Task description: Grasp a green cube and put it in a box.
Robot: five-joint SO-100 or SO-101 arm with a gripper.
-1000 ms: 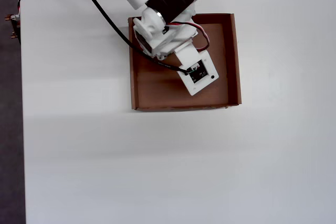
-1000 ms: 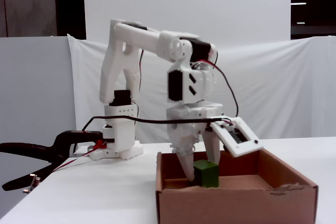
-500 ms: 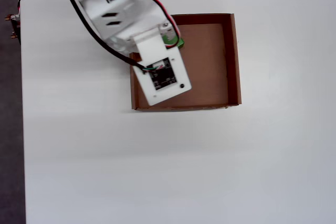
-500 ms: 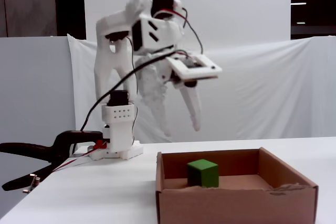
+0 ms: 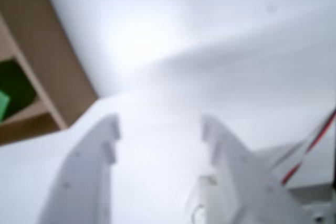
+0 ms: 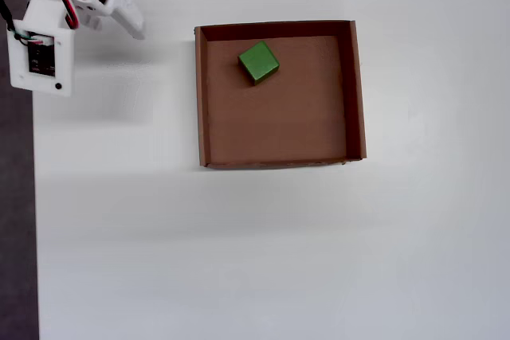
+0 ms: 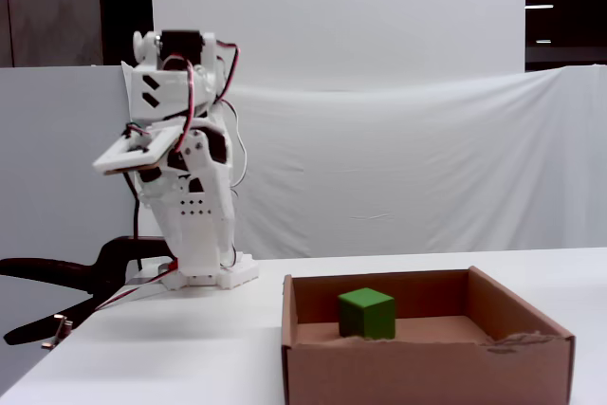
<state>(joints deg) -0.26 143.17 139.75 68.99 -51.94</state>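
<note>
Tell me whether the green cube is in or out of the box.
In. The green cube sits on the floor of the box, near its top wall in the overhead view, with nothing touching it.

The white table (image 6: 239,252) holds the brown box (image 6: 357,93), which sits to the right of the gripper (image 6: 131,25) in the overhead view.
</note>
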